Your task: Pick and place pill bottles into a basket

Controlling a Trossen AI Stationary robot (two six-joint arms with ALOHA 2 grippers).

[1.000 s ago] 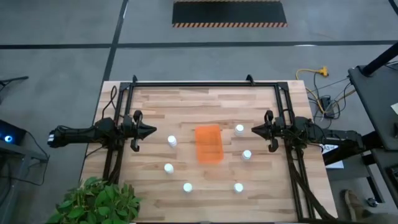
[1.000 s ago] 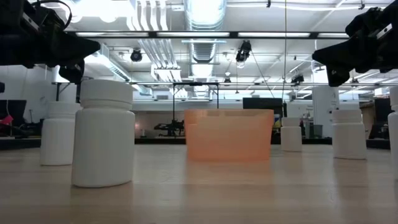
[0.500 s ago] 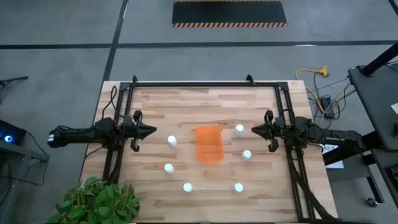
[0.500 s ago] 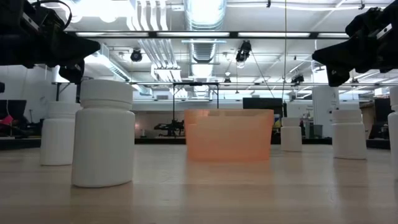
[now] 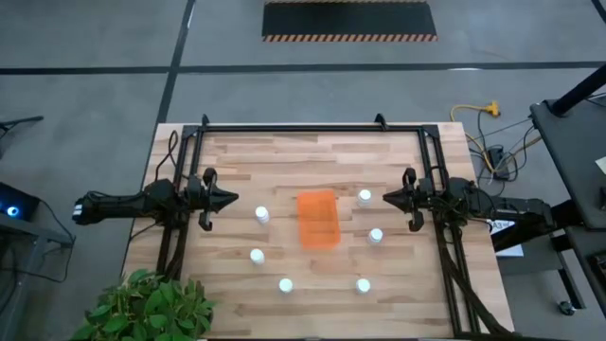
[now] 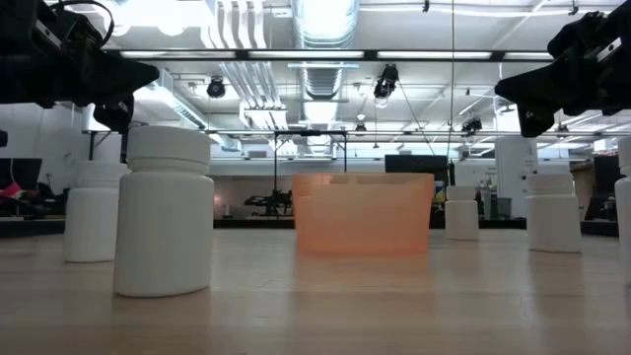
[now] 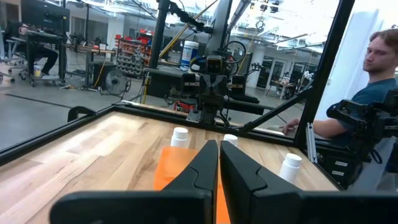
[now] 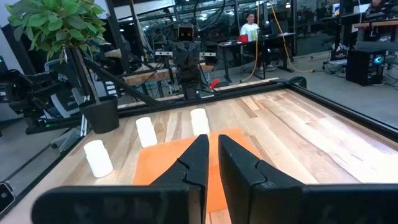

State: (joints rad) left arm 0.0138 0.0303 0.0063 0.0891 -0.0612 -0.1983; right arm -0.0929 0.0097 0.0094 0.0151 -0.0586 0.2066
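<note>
My jaws [image 8: 211,163] are nearly closed, empty, held above the counter [image 8: 298,134]. Straight ahead of them lies the orange basket [image 8: 161,163]. Beyond it stand three white pill bottles [image 8: 146,131], with the other arm [image 8: 186,59] farther off.

In the low view a pill bottle [image 6: 624,192] is running off the picture's edge below the right gripper [image 6: 513,91]. The left gripper [image 7: 219,163] is covering part of the basket [image 7: 169,169] ahead of it (inside not showing).

Bright, even light from ceiling fixtures [image 6: 325,20], soft shadows, slight glare overhead, near bottle [image 6: 164,212] soft-focused
</note>
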